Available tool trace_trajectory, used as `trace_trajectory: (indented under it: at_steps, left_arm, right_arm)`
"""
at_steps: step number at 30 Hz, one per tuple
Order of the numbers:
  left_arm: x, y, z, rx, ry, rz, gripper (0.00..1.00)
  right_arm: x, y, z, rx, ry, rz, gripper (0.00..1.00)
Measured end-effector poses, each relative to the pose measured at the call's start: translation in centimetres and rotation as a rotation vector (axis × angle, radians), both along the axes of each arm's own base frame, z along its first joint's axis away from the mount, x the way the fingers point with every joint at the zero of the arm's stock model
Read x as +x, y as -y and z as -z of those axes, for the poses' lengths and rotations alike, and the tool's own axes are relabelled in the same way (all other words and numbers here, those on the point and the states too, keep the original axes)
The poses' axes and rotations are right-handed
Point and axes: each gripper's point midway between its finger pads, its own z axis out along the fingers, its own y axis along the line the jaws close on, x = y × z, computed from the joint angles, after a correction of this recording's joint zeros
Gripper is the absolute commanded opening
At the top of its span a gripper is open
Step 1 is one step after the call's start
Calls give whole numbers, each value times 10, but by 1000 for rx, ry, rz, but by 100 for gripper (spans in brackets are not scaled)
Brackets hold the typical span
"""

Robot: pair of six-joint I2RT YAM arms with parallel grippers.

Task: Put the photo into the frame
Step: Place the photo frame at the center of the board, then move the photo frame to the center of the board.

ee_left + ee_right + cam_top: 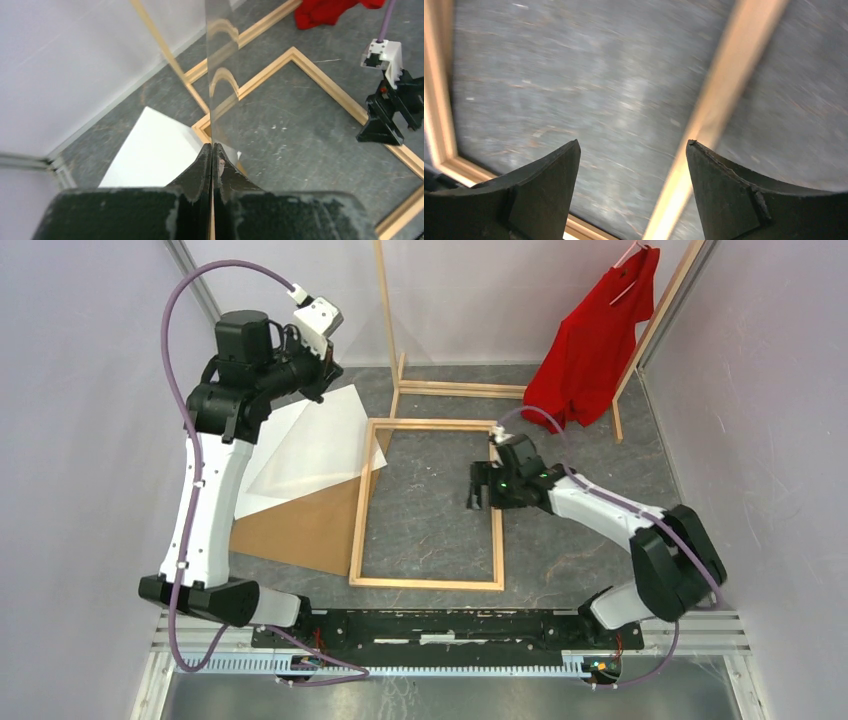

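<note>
Left jaws tight on clear sheet (pixel 220 60)

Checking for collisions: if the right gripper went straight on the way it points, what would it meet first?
Likely the grey mottled tabletop inside the thin light-wood picture frame, dead ahead of the open right gripper; one finger might clip the frame's rail first, depth being unclear.

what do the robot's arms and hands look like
Left arm and right arm: white link shells between bulky black joints, with a purple cable looping along each. Left hand and right hand: black wedge-shaped fingers, edges scuffed pale. A white camera block tops the left wrist.
</note>
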Motion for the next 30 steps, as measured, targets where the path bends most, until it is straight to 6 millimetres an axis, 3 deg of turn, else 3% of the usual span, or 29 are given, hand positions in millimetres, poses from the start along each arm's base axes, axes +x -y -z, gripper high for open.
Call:
trace_trajectory:
  at_steps: [7, 9, 11, 18, 22, 26, 30]
  left_arm:
    - [-9, -37, -18, 114, 140, -147, 2]
    - [-12, -49, -22, 147, 173, -191, 2]
    - [-15, -59, -25, 180, 197, -230, 2]
    - [-18, -86, -35, 273, 255, -338, 2]
    - [-18, -97, -30, 321, 261, -383, 2]
    - [-17, -105, -12, 366, 227, -410, 2]
    - [-16, -109, -4, 390, 210, -419, 2]
  right_arm:
    - [34, -141, -40, 70, 135, -193, 95]
    - [42, -181, -45, 79, 175, -222, 95]
    - [40, -205, -40, 87, 183, -241, 95]
    - [30, -231, 4, 20, 144, -232, 89]
    - [37, -266, -6, 28, 197, -237, 84]
    - [37, -304, -22, 57, 255, -252, 76]
    - [34, -316, -13, 16, 270, -246, 70]
